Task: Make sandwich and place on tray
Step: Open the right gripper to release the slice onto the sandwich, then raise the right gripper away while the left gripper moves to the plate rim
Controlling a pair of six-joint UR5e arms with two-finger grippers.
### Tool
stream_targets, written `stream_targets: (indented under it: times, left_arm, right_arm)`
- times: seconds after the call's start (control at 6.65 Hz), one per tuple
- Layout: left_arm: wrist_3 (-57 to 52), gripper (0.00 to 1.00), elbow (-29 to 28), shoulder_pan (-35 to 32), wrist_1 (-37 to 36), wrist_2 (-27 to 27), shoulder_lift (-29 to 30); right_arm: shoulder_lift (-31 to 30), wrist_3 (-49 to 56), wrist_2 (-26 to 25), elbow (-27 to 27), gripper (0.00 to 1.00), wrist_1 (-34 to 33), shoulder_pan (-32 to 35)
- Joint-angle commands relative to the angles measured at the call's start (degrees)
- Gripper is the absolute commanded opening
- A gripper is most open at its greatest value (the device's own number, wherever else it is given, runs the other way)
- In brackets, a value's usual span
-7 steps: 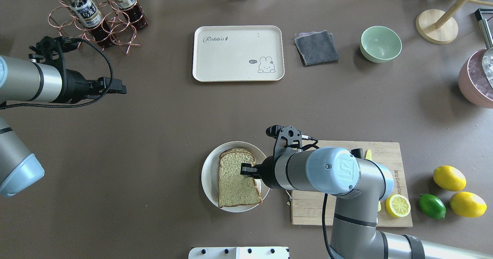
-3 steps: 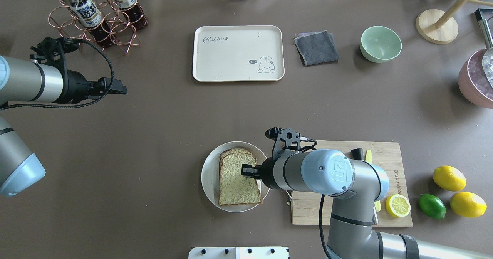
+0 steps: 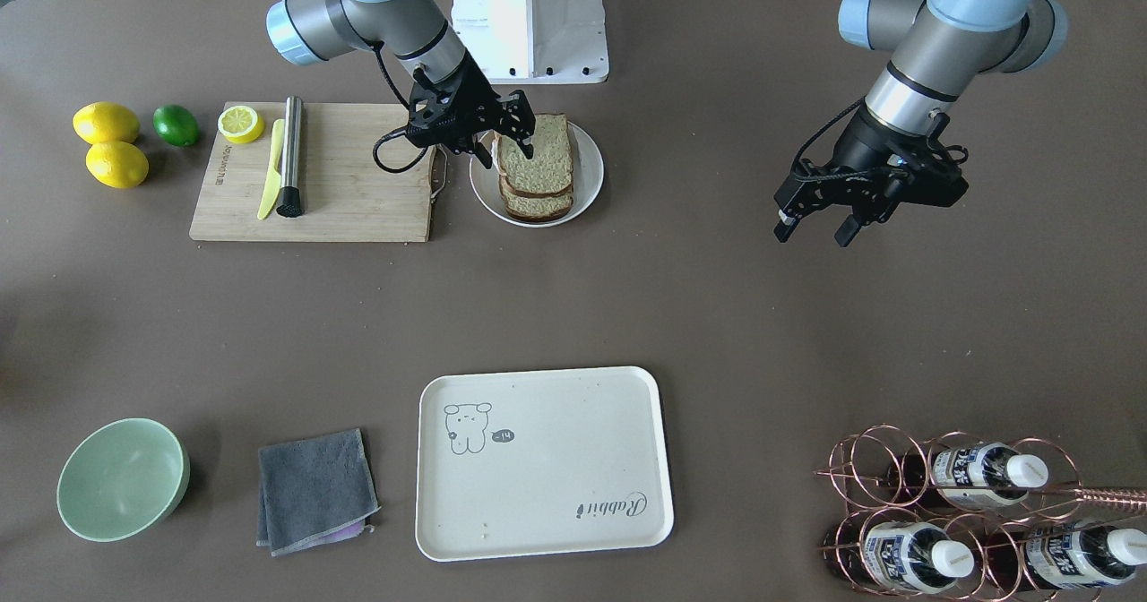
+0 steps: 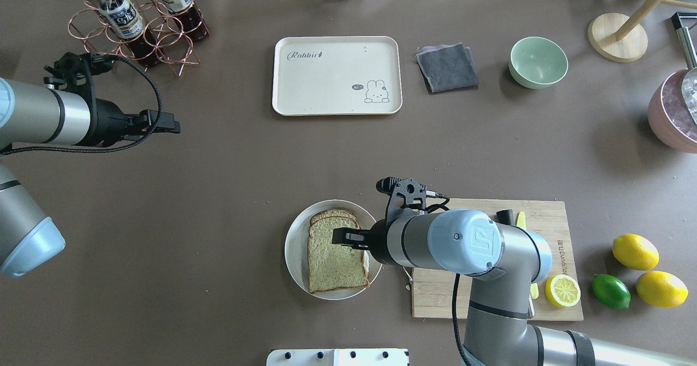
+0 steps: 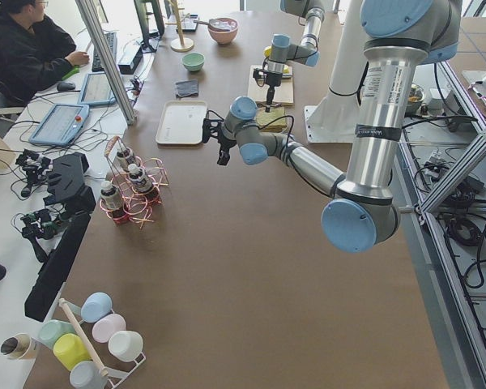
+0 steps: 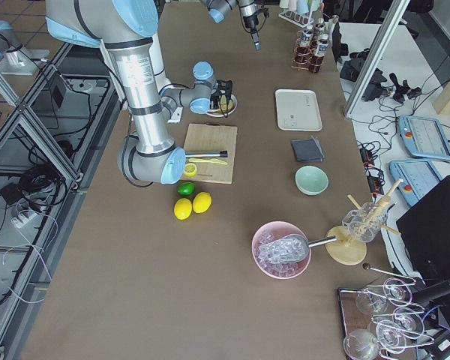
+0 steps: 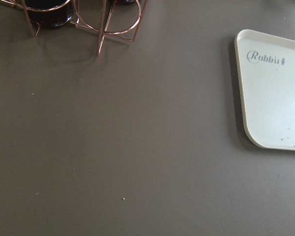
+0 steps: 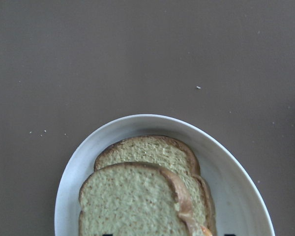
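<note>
Two bread slices sit stacked on the round white plate (image 4: 294, 251) at the near edge of the tabletop (image 4: 218, 191). A sliver of egg peeps out from between them on the side nearest the cutting board (image 4: 544, 213). So the sandwich (image 4: 335, 260) looks assembled, though the top slice lies a little askew and the lower crust shows past it. The right fingers (image 4: 344, 236) hang just over the stack, spread wide and gripping nothing. My guess is they are there to square up or pinch the sandwich for lifting.

The tray (image 4: 326, 83) waits bare at the far side, well apart from the plate, so the carry across is not yet done. The left fingers (image 4: 165, 127) are parted and empty too, parked off to the side near the bottle rack (image 4: 136, 28), probably to keep the path to the tray free.
</note>
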State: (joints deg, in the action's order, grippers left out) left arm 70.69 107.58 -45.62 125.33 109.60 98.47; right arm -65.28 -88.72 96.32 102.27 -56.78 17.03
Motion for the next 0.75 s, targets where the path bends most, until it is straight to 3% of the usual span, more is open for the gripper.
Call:
stream_targets:
  times: [0.0, 0.15, 0.3, 0.6]
  left_arm:
    - [2.15, 0.96, 0.17, 1.66, -0.09, -0.87, 2.50]
    - [8.35, 0.96, 0.09, 6.72, -0.52, -5.84, 5.65]
    - [11.29, 0.96, 0.52, 11.47, -0.62, -11.11, 6.99]
    - [14.83, 0.96, 0.96, 19.39, -0.62, -18.25, 8.06]
  right_arm:
    - [-0.55, -0.05, 2.27, 2.31, 0.99, -0.43, 3.16]
    - [-0.72, -0.05, 9.34, 2.49, 0.99, -1.65, 8.93]
    - [-1.42, 0.64, 13.24, 2.67, 0.99, -4.88, 13.95]
    - [-4.75, 5.81, 21.16, 2.76, 0.99, -4.74, 22.05]
